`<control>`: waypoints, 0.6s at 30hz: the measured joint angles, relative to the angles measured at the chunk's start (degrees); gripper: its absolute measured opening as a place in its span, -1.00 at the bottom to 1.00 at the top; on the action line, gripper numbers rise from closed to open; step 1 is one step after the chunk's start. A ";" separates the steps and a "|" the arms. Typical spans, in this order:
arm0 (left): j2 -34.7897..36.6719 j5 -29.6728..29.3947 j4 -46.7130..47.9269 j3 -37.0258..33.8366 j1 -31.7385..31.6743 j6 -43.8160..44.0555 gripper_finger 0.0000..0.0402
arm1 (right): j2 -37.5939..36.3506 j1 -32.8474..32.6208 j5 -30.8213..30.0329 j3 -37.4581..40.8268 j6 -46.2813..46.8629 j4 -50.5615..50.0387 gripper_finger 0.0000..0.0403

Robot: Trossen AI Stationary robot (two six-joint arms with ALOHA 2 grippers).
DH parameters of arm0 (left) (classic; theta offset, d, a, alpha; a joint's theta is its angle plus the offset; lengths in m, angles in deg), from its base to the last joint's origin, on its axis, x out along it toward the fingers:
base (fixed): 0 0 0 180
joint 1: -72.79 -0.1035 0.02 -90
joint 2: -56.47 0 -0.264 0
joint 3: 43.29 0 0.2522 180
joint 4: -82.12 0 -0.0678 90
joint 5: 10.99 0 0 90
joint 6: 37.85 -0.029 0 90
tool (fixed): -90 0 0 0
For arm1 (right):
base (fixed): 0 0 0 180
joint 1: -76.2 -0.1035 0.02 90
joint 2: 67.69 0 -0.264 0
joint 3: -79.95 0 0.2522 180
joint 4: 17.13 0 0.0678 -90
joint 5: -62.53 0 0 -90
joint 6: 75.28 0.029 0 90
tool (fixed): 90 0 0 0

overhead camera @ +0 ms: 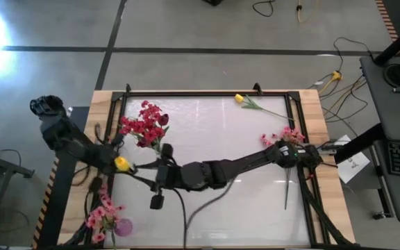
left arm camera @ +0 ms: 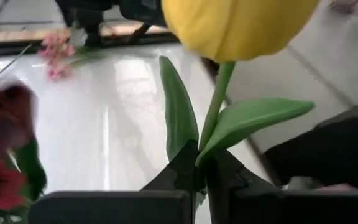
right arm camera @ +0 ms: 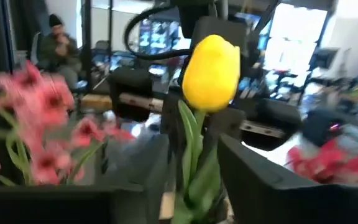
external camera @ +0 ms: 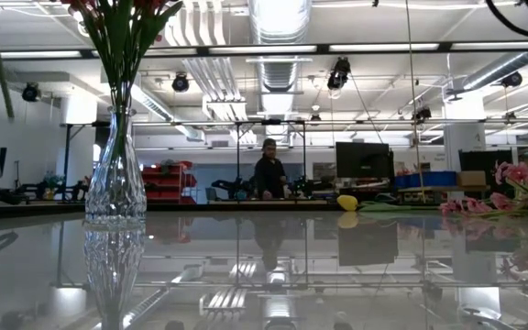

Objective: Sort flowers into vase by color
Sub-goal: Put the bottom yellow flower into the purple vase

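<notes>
Clamping our left gripper [left arm camera: 199, 171] on the yellow tulip [overhead camera: 121, 164] stem at the table's [overhead camera: 221, 139] left edge, we part our right gripper's [right arm camera: 194, 177] fingers around it; red flowers [overhead camera: 144, 125] fill the vase [external camera: 115, 188] beyond

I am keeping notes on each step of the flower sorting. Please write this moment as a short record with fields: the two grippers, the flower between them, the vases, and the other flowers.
left gripper: shut on yellow tulip stem
right gripper: fingers apart around the same stem, at table's left side
yellow tulip: upright between both grippers
glass vase: holds red flowers
pink vase: holds pink flowers, near left corner
second yellow tulip: lying at far edge
pink spray: lying at right side
</notes>
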 joint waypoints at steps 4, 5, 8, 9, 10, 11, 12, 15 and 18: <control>-0.02 10.40 3.21 7.48 -0.03 -0.91 -1.00 | -2.91 -2.63 -6.67 -0.02 -3.65 -1.78 -0.08; -0.06 14.37 3.55 8.96 -0.02 -1.15 -1.00 | -3.59 -3.44 -8.58 -0.04 -4.43 -2.49 -0.03; -0.40 26.43 5.22 12.45 0.53 -0.73 -1.00 | -5.25 -6.48 -16.21 -0.04 -8.01 -4.06 0.10; -0.59 28.83 5.69 13.44 0.90 -0.38 -1.00 | -5.71 -7.63 -19.25 -0.04 -9.40 -4.28 0.13; -0.80 30.05 6.44 14.47 1.37 0.15 -1.00 | -6.15 -8.74 -22.47 -0.04 -10.67 -4.32 0.15; -0.92 30.52 7.93 15.66 1.76 0.48 -1.00 | -6.43 -9.79 -25.33 -0.04 -11.78 -4.29 0.18; -1.11 30.58 10.45 17.03 2.20 0.66 -1.00 | -6.60 -10.74 -27.91 -0.04 -12.38 -4.23 0.20; -1.68 30.38 16.23 19.71 2.72 1.95 -1.00 | -6.83 -13.15 -34.51 -0.07 -13.40 -4.34 0.24; -2.22 30.80 16.41 19.81 2.76 3.23 -1.00 | -6.83 -14.83 -39.21 -0.07 -13.52 -4.36 0.26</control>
